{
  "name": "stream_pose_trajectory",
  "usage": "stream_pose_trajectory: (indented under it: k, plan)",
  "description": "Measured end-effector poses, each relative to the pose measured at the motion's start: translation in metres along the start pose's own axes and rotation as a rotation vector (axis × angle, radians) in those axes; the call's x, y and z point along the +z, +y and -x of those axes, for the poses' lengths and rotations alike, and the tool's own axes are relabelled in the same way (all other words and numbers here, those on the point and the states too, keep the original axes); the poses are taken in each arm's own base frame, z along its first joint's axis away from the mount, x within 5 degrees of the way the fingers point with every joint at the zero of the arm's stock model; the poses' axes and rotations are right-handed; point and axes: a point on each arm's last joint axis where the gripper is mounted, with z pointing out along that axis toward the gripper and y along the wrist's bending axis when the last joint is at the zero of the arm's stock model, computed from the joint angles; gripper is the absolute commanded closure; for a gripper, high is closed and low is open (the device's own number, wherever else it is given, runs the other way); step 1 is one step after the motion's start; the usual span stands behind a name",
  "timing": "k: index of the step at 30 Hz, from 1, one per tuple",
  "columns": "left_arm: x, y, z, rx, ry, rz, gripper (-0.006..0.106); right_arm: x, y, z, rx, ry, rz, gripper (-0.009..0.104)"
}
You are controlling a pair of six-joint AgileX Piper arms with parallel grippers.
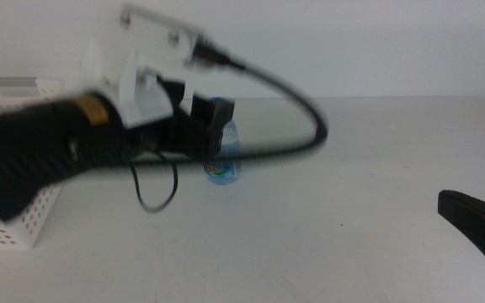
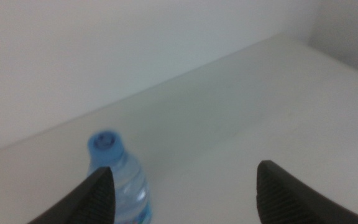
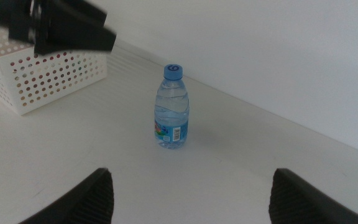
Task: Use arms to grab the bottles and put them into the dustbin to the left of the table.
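Dustbin point(image 1: 11, 231) sits at the far left of the table point(image 1: 352, 168), white perforated wall, my left arm's dark bulk crossing in front of it. No bottles visible inside it from here; interior mostly hidden.

Next over, my left gripper point(image 1: 211, 126) is still well short of the water bottle point(image 1: 223, 160), jaws spread wide and holding nothing. In the left wrist view the water bottle point(image 2: 120, 180) stands off-centre, beyond one finger point(image 2: 92, 199) rather than in the middle of the gap. Main risk, I'd say: if I close like this, the fingers meet only air, short of the bottle. It's light-looking and upright, so a nudge could roll it. The blur on my arm suggests I'm moving fast, which makes a knock likelier. The looping cable point(image 1: 293, 101) only crosses in front of the bottle in the middle view.

Room: open tabletop right of the bottle, back wall close behind it, so I judge pushing forward has little margin. The path left to the bin looks short.

Far right, my right gripper point(image 1: 478, 210) waits high above the table, open and empty, well apart from the bottle.
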Motion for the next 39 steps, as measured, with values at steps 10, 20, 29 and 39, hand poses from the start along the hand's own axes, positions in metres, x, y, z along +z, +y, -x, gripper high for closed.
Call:
stream_pose_trajectory:
  k: [10, 20, 29, 39]
  plan:
    - [0.002, 0.009, -0.059, -0.012, -0.022, 0.095, 0.031, 0.0, 0.0, 0.0, 0.0, 0.0, 0.0, 0.03]
    - [0.034, 0.015, -0.098, -0.084, 0.045, 0.153, 0.025, 0.0, 0.0, 0.0, 0.0, 0.0, 0.0, 0.03]
    - [0.062, 0.017, -0.116, -0.004, -0.044, 0.167, 0.01, 0.0, 0.0, 0.0, 0.0, 0.0, 0.0, 0.03]
    - [0.087, 0.032, -0.136, -0.047, -0.146, 0.107, 0.01, 0.0, 0.0, 0.0, 0.0, 0.0, 0.0, 0.03]
